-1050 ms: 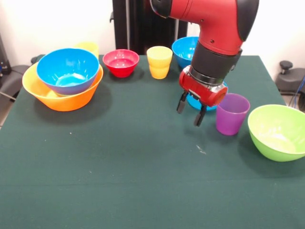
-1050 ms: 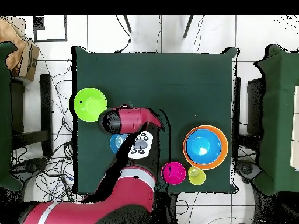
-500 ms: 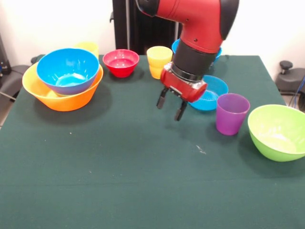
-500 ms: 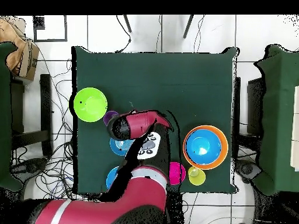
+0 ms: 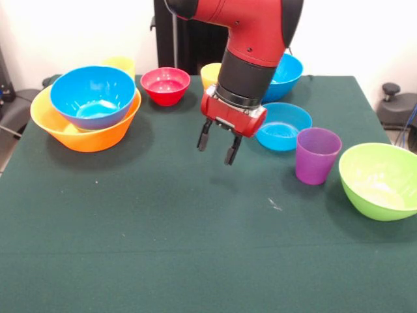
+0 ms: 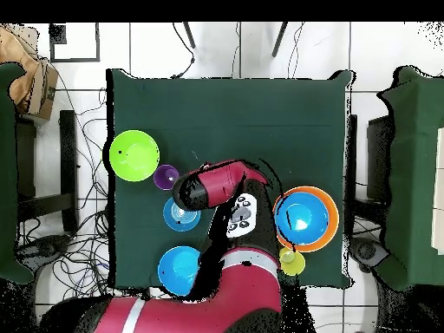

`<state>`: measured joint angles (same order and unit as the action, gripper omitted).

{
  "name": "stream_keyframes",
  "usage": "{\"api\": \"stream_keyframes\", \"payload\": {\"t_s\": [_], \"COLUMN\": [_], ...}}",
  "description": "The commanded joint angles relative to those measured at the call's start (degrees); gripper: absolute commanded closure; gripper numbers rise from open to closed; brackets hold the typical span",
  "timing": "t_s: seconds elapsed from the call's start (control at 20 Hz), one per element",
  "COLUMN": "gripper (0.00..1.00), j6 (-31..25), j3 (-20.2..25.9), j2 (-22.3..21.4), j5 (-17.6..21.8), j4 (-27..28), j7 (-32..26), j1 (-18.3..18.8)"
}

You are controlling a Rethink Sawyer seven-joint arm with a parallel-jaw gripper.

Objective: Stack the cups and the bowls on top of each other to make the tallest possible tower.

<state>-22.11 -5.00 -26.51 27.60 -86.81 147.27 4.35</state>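
Note:
My gripper hangs open and empty above the middle of the table. To its left lie the shallow blue bowl and the purple cup. A lime green bowl sits at the far left. At the right, a large blue bowl is nested in the orange-yellow bowl, forming the tower. One yellow cup peeks out behind it. At the back stand the small red bowl, a second yellow cup and another large blue bowl, these last two partly hidden by the arm.
From overhead the arm crosses the table and covers the red bowl. The lime green bowl, purple cup and shallow blue bowl sit on one side. The orange-yellow bowl sits on the other.
The gripper has swung right, away from the shallow blue bowl and purple cup, towards the table's middle. It stays open and empty. No cup or bowl has moved.

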Motion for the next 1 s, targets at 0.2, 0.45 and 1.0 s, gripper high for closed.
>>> {"api": "stream_keyframes", "payload": {"t_s": [0.2,0.45,1.0], "gripper": [0.0,0.0,0.0], "j6": [-2.9,-5.7,-13.6], "j3": [13.8,16.2,19.2], "j2": [-1.9,-2.3,-3.9], "j5": [11.3,12.2,5.2], "j4": [0.3,1.1,4.1], "j7": [-25.0,-29.0,-28.3], "j1": [3.1,4.3,7.0]}}
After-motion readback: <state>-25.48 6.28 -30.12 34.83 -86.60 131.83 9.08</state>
